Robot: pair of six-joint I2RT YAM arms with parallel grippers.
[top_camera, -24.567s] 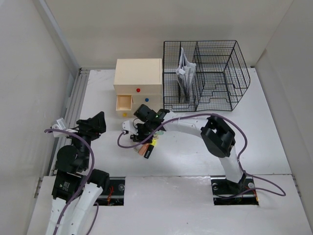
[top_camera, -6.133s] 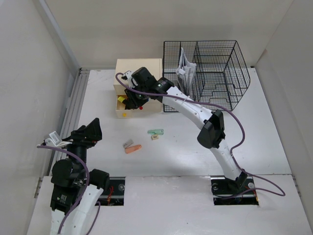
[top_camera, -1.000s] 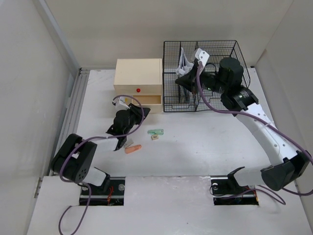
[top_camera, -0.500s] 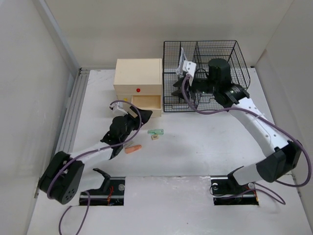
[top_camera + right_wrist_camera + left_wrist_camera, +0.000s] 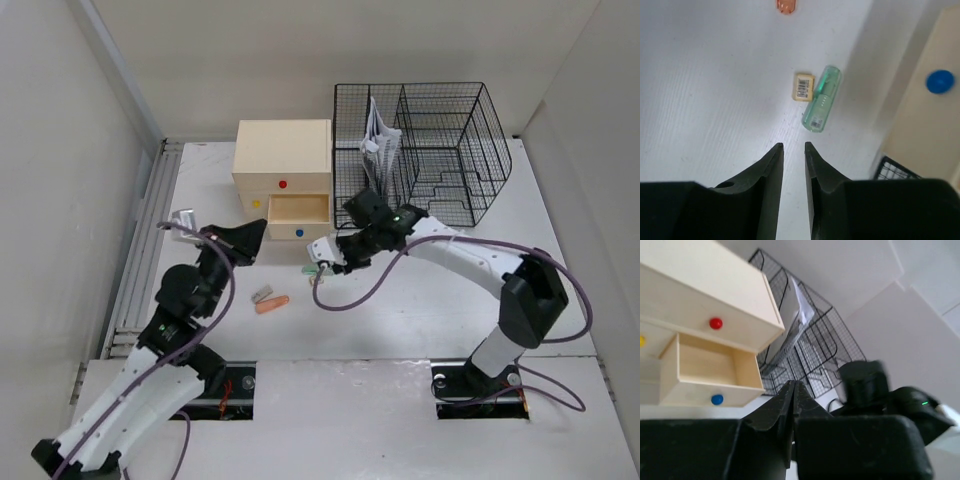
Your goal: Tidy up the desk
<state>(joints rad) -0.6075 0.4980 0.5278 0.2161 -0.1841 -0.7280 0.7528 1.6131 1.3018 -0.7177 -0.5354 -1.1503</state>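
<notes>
Top external: the desk (image 5: pixel 400 320) lies under both arms, with the drawer box (image 5: pixel 283 150) and the wire organizer (image 5: pixel 405 150) at its far side. Left wrist: the left gripper (image 5: pixel 793 386) is pinched fully closed on nothing, facing the box's open drawer (image 5: pixel 705 367). Right wrist: the right gripper (image 5: pixel 793 146) hangs over the desk, fingers narrowly parted and empty, a green tube (image 5: pixel 821 105) and a barcoded tag (image 5: pixel 804 87) just beyond.

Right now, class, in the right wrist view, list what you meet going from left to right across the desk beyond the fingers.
orange object at the top edge → small beige barcoded piece → translucent green tube → blue knob
</notes>
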